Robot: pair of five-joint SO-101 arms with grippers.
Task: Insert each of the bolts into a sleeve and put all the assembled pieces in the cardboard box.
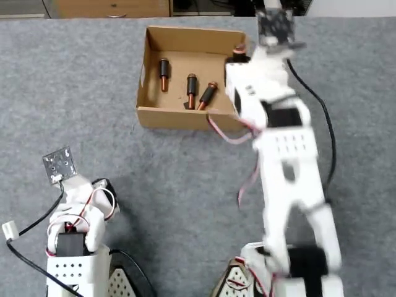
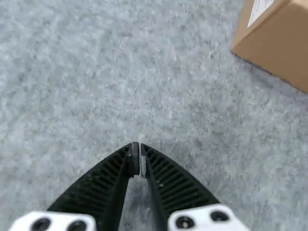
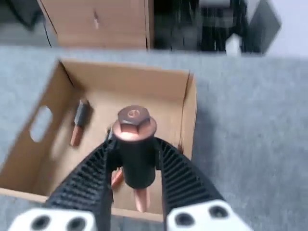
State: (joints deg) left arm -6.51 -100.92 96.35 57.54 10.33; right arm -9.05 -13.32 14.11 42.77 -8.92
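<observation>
jaws clamped on a sleeved bolt [image 3: 136,166], right gripper [image 3: 134,147] holds it over the cardboard box [image 3: 188,110] for dropping; left gripper [image 2: 136,161] sits closed, empty.

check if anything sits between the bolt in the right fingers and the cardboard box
Nothing visible blocks it. The right gripper holds the sleeved bolt above the cardboard box, whose top is open, near a side wall. The three pieces inside lie flat.
</observation>
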